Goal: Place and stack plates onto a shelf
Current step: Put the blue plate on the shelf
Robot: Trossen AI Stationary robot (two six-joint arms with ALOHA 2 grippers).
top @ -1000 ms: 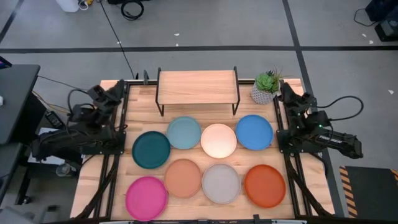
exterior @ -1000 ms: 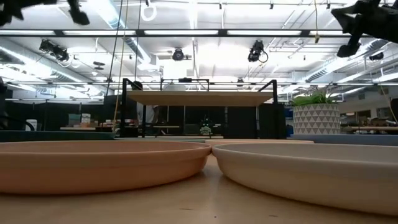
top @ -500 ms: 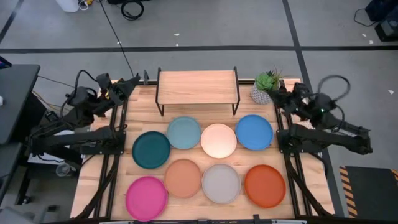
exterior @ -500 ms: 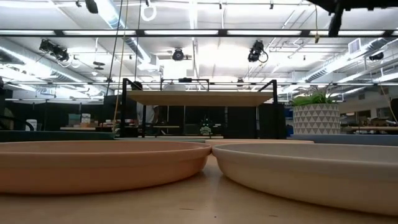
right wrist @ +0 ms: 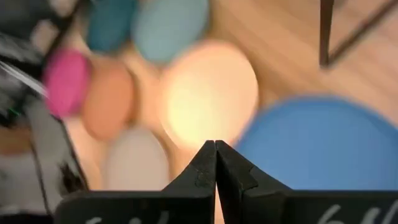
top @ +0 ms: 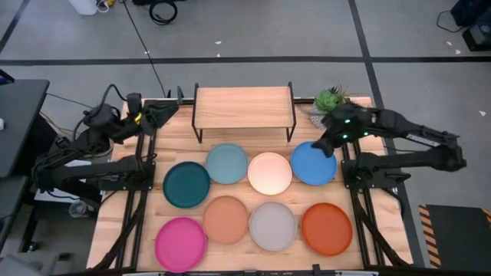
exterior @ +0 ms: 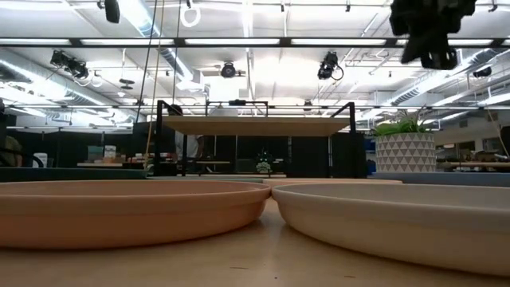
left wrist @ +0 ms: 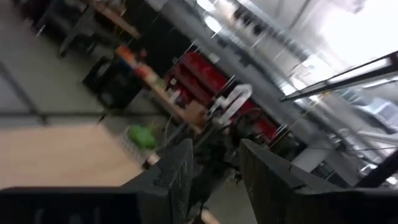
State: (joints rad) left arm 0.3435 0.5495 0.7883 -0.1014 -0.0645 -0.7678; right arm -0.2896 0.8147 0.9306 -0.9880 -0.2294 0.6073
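Observation:
Several round plates lie flat on the table in two rows: dark teal [top: 186,185], light blue [top: 227,163], cream [top: 269,173] and bright blue [top: 311,165] behind, magenta [top: 181,244], peach [top: 226,219], grey [top: 272,226] and orange [top: 327,228] in front. The shelf [top: 244,106] stands bare at the far edge. My right gripper [top: 322,146] hangs shut above the bright blue plate's [right wrist: 323,143] far right rim, fingers [right wrist: 215,146] pointing down. My left gripper [top: 165,113] is open [left wrist: 216,149] in the air beside the shelf's left end, holding nothing.
A potted plant [top: 328,103] in a white pot stands at the shelf's right end, close behind my right gripper. Black rails run along the table's left [top: 142,176] and right [top: 349,184] sides. In the low view the peach [exterior: 127,211] and grey [exterior: 398,223] plates fill the foreground.
My right arm has unfolded from the table's right edge, carrying its shut gripper left toward the bright blue plate. My left arm has reached right toward the shelf's left end. No plate has moved.

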